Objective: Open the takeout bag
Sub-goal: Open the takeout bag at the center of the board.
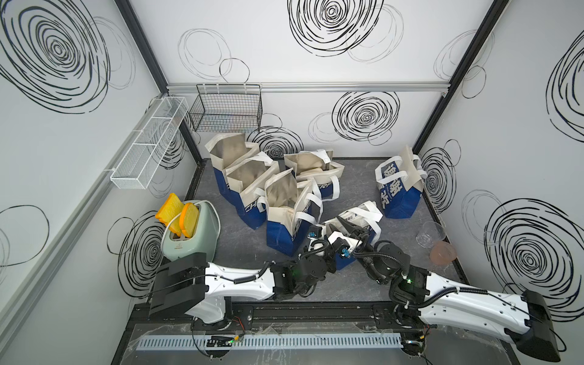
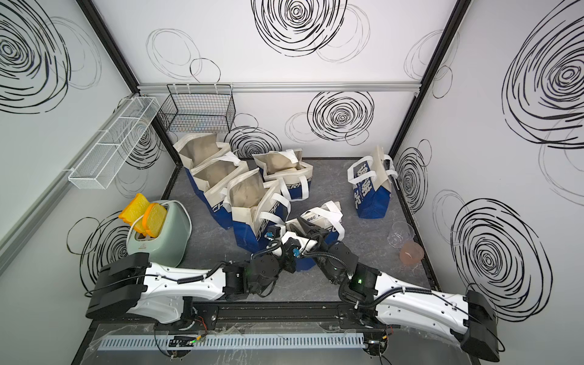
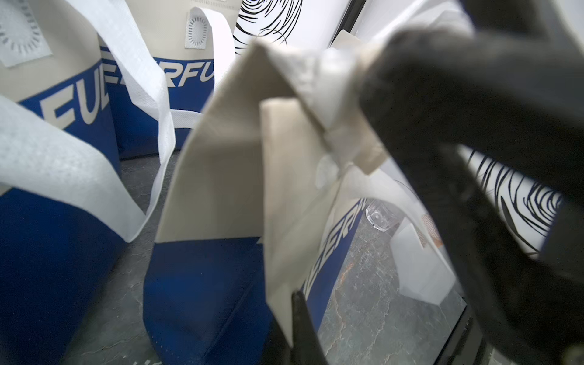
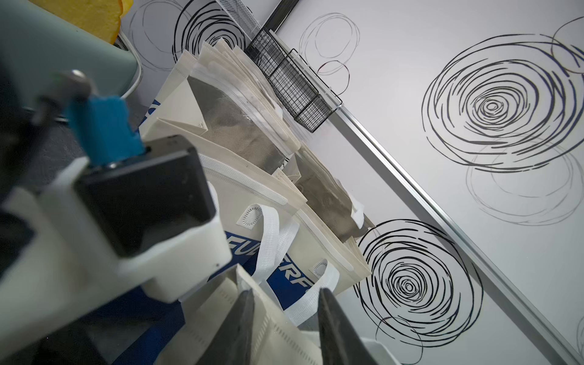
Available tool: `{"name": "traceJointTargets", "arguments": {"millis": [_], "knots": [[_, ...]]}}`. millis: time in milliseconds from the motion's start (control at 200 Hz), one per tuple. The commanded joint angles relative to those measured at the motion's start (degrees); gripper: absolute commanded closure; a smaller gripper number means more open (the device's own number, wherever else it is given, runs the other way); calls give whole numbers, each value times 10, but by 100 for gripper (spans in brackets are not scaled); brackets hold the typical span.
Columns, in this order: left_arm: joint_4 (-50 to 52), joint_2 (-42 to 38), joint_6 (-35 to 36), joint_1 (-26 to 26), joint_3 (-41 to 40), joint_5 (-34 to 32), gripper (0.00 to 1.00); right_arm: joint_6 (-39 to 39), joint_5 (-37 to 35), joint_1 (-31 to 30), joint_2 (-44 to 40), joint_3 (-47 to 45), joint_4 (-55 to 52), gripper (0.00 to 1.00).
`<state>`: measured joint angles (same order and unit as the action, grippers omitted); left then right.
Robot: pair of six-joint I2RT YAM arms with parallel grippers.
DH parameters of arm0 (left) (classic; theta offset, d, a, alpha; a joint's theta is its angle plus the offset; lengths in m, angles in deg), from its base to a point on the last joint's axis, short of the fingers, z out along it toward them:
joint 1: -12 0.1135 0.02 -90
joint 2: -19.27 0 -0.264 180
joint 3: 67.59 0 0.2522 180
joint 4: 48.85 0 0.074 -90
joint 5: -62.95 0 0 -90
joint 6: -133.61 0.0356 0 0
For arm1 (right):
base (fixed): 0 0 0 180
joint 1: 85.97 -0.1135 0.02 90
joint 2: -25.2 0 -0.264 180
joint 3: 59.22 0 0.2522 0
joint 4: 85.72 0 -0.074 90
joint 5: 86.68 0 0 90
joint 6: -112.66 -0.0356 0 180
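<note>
Takeout bag (image 1: 358, 218), blue and beige with white handles, stands near the middle of a dark marbled tabletop (image 1: 357, 183), hemmed by white walls (image 1: 284, 63) scrawled with black spirals. The left gripper (image 1: 325, 234) pinches the bag's rim from 7 o'clock; the right gripper (image 4: 286, 297), angled in from 4 o'clock, holds its jaws parted with bag cloth between them. Four opened bags (image 1: 249, 177) crowd 11 o'clock, a toaster (image 1: 196, 237) sits at 9, a clear glass (image 1: 431, 237) at 3.
</note>
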<state>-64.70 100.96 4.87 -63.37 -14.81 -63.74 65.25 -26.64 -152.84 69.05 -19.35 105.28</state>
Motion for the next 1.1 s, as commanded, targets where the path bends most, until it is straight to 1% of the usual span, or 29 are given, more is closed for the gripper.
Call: {"name": "traceJointTargets", "arguments": {"millis": [0,80,170,330,425,525,600,765,815,845,855,925,995,1046,1096], "knots": [[23,10,8,-5,0,14,100,-17,9,4,-9,14,-14,64],[24,9,8,-3,2,15,100,-22,27,4,-15,13,-37,63],[25,9,9,-2,2,17,100,-25,31,3,-22,7,-53,63],[24,11,9,2,2,20,100,-11,20,4,-30,-13,-52,62],[23,13,10,1,3,23,100,1,9,5,-22,-16,-44,64],[24,15,12,2,6,25,100,7,-1,6,-5,-14,-46,70],[27,15,13,3,8,26,100,8,-8,7,3,-17,-40,71],[30,9,12,4,4,24,100,8,-24,12,14,-17,-35,78],[31,7,10,5,0,24,100,6,-31,16,15,-17,-35,86],[32,6,10,6,-1,24,100,4,-34,19,14,-16,-34,98],[33,5,10,6,-1,24,100,3,-37,20,13,-16,-32,100],[40,3,6,8,-2,25,100,-13,-52,25,7,-4,-34,100],[54,3,1,11,-1,24,100,-38,-35,35,-2,21,-63,100],[66,3,-3,14,0,25,100,-54,-1,55,-3,49,-115,100],[86,5,-13,19,1,29,100,-75,-3,65,0,80,-157,100]]}}
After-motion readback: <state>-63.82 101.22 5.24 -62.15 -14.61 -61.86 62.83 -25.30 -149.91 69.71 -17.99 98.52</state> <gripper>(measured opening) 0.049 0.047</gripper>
